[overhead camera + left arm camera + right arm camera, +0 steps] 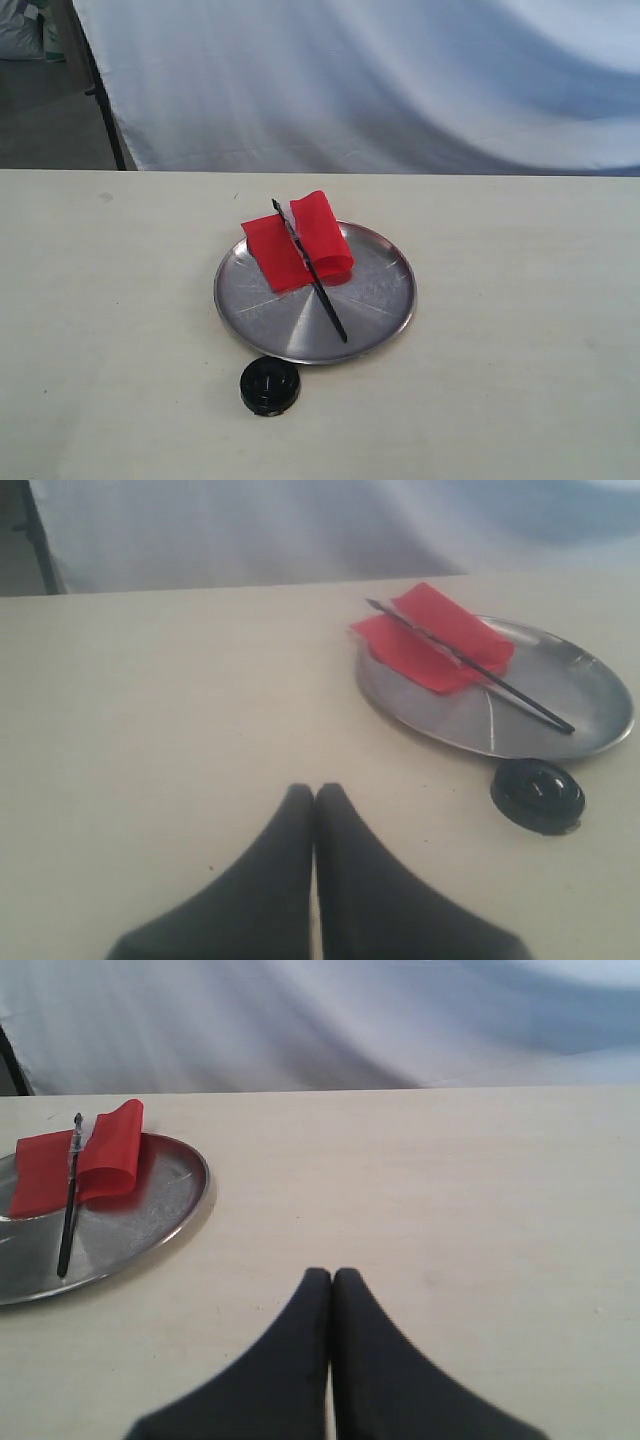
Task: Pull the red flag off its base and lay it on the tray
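Well clear of the tray (262, 318), left gripper (315, 796) and right gripper (331, 1280) low over the table (520, 400), jaws together, empty.

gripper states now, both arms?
Left gripper: closed, holding nothing.
Right gripper: closed, holding nothing.

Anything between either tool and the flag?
Nothing visible. The red flag lies on the tray; only tabletop separates it from the left tool and right tool, both shut. The base sits beside the tray, off both lines.
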Motion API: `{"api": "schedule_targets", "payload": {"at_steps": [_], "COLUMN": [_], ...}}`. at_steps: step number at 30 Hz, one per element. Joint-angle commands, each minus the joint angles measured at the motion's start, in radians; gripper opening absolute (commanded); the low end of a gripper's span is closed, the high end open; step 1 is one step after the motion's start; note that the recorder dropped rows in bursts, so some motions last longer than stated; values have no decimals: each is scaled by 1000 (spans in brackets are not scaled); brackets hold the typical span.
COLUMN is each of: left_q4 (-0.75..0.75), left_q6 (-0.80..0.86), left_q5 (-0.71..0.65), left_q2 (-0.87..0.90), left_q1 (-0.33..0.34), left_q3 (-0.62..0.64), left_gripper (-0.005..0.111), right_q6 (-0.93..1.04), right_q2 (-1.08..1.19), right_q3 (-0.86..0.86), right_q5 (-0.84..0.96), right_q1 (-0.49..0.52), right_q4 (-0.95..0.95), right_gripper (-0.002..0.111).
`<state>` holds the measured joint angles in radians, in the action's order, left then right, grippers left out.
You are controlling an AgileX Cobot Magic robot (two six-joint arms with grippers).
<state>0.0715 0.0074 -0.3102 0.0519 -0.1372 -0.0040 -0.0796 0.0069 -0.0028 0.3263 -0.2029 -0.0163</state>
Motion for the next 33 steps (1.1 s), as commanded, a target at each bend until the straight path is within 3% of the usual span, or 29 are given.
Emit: {"api": "schedule_targets", "payload": {"at_steps": [1,17,33], "left_q4": [4,4,4], "left_q6": [-7,-7,-7], "left_q5": [2,4,4], "left_q2": [-7,-52,-52], "left_q1": [33,220,224], "left_q3": [4,4,4], "left_gripper": [0,0,0], "right_q6": [2,2,2], "right_q2": [-7,-7,-7], "right_q3": [3,3,3], "right_q5": [-6,-6,-6], "right_q1": [0,0,0], "right_q4": [-9,-9,-9], "right_gripper": [0,0,0]}}
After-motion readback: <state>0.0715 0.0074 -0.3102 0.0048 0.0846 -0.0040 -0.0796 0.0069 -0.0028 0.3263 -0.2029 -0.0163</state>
